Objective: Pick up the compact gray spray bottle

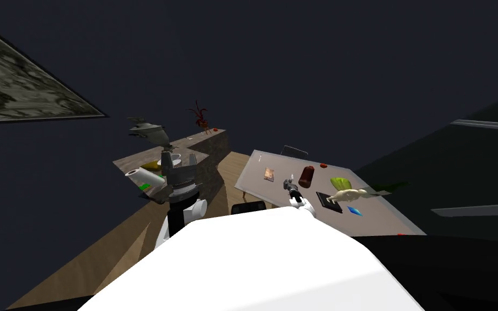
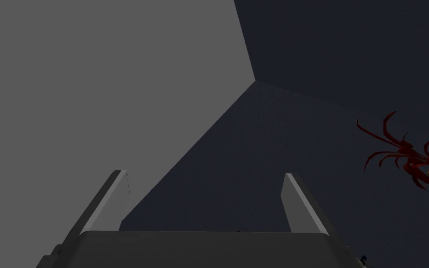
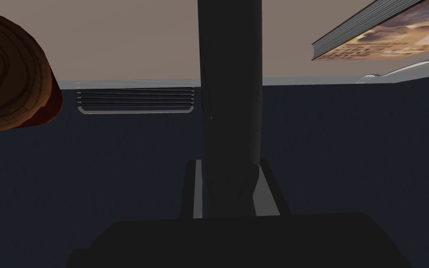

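One dark grey spray bottle [image 3: 230,93] is clenched in the right hand [image 3: 230,193], a finger pressed to each side. Its long axis runs down across the fingers, over the near part of the tabletop [image 1: 283,164]. Beside it lie one book [image 3: 385,37] and one brown cylinder [image 3: 9,74]. One black tray [image 1: 326,204] carries one pale thing [image 1: 348,194]. The left hand [image 2: 204,179] is released.
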Robot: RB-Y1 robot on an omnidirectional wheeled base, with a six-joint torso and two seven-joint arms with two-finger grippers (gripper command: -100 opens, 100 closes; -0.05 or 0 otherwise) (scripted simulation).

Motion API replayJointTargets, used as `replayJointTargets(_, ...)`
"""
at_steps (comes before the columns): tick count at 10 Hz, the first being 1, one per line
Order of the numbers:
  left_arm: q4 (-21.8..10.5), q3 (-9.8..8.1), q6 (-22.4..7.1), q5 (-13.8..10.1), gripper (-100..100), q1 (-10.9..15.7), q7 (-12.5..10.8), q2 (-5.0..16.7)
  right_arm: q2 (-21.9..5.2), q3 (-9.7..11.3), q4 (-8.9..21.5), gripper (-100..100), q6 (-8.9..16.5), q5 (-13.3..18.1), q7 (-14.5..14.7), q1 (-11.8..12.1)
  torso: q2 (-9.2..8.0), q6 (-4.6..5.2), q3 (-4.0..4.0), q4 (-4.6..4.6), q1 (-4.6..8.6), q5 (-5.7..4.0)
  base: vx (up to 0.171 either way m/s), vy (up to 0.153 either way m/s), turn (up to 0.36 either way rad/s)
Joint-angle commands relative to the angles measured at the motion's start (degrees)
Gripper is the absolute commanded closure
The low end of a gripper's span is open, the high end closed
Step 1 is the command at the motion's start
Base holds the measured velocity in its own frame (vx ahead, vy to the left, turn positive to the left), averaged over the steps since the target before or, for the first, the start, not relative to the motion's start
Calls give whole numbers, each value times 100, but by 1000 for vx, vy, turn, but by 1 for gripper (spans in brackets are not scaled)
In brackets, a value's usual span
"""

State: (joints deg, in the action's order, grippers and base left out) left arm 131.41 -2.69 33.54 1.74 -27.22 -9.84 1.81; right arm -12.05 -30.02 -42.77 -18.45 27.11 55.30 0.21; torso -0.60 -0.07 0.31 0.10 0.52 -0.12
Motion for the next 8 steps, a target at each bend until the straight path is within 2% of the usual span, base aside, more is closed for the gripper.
replayJointTargets(1,0,0,0,0,0,0,0,0,28,-208,25,100,6,-56,102,14,0,0,0,0,0,0,-122,-17,260)
replayJointTargets(4,0,0,0,0,0,-1,0,0,22,-763,59,100,146,-328,364,12,9,-2,-4,0,-13,2,-143,12,391)
replayJointTargets(5,0,0,0,0,0,0,0,0,22,-838,59,100,146,-328,364,12,2,-3,-1,1,-14,0,-102,9,211)
replayJointTargets(7,0,-1,0,0,0,-2,0,0,18,-1257,82,100,238,-509,539,10,22,3,-11,-3,-6,0,-112,8,324)
replayJointTargets(8,0,0,0,0,0,-1,0,0,18,-1258,189,100,238,-509,539,10,13,0,-7,-2,-5,-1,-102,7,200)
